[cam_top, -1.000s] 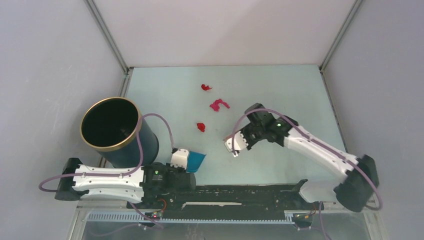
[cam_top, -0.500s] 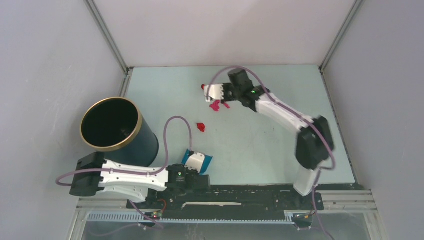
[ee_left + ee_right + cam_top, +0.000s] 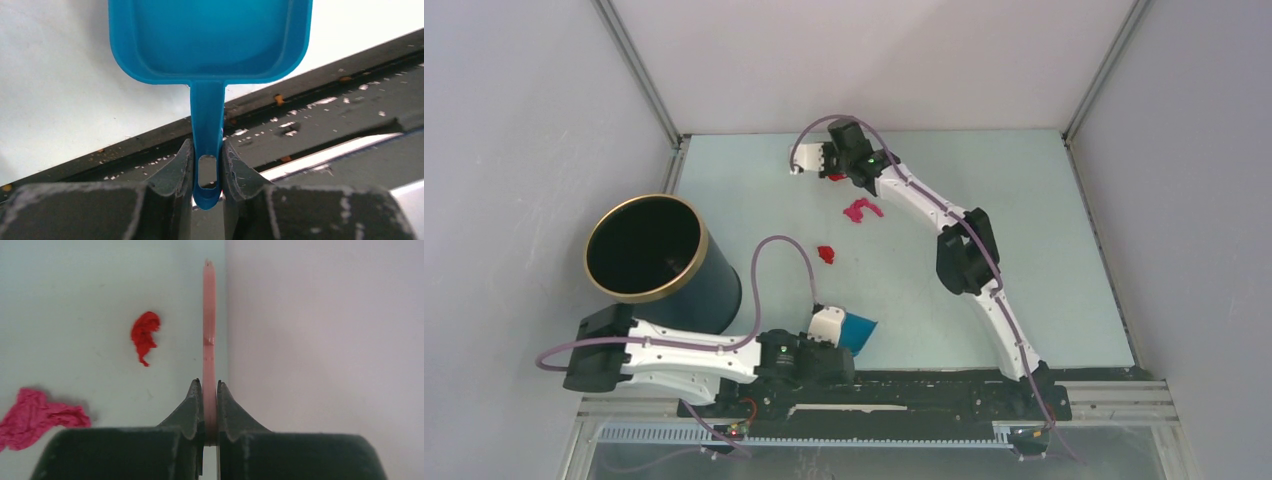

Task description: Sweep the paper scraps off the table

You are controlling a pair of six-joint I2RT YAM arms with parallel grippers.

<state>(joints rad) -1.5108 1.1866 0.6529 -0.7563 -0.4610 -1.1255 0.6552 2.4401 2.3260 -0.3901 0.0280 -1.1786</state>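
Standing here, I can find no writing to read: no label, brand, number or sign shows legibly in any of the views.

I see a dark blue cylindrical bin (image 3: 720,292) with a gold rim standing upright at the left, its inside dark. A blue dustpan (image 3: 210,35) is held by its handle in my left gripper, over the black front rail (image 3: 325,100). A pink brush (image 3: 208,330) shows edge-on as a thin strip beside the grey-white wall (image 3: 325,315).
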